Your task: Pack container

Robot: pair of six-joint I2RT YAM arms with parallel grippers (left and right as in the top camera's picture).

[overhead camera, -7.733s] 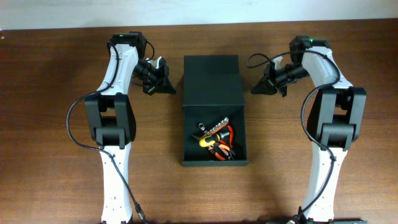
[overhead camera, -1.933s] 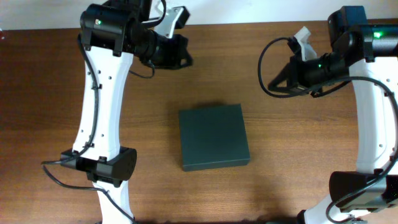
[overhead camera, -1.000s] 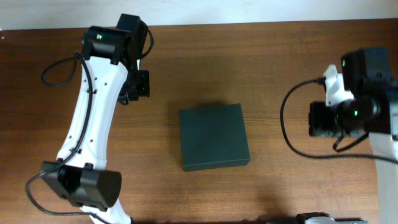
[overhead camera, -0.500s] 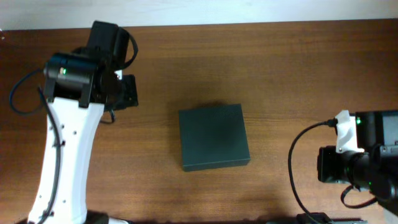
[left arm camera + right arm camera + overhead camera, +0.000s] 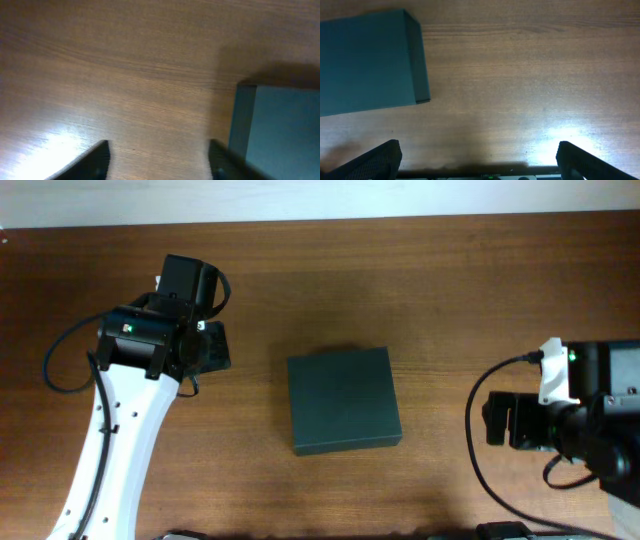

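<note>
The container [image 5: 344,400] is a matte black box lying in the middle of the table with its lid down flat, so its contents are hidden. My left gripper [image 5: 157,156] hangs above bare wood to the container's left. It is open with nothing between its fingers, and the container's corner [image 5: 280,130] shows at the right of that view. My right gripper [image 5: 479,161] is over bare wood to the container's right, open wide and empty. The container [image 5: 367,62] sits at the upper left of the right wrist view.
The brown wooden table [image 5: 450,290] surrounds the box, with a pale wall strip along its far edge. The left arm [image 5: 130,410] rises from the lower left. The right arm [image 5: 590,425] and its cable [image 5: 478,465] sit at the lower right.
Both grippers have opened from shut within the last second. The left arm drifted away from the box and the right arm swung down to the lower right. The container's lid, open earlier, now lies shut.
</note>
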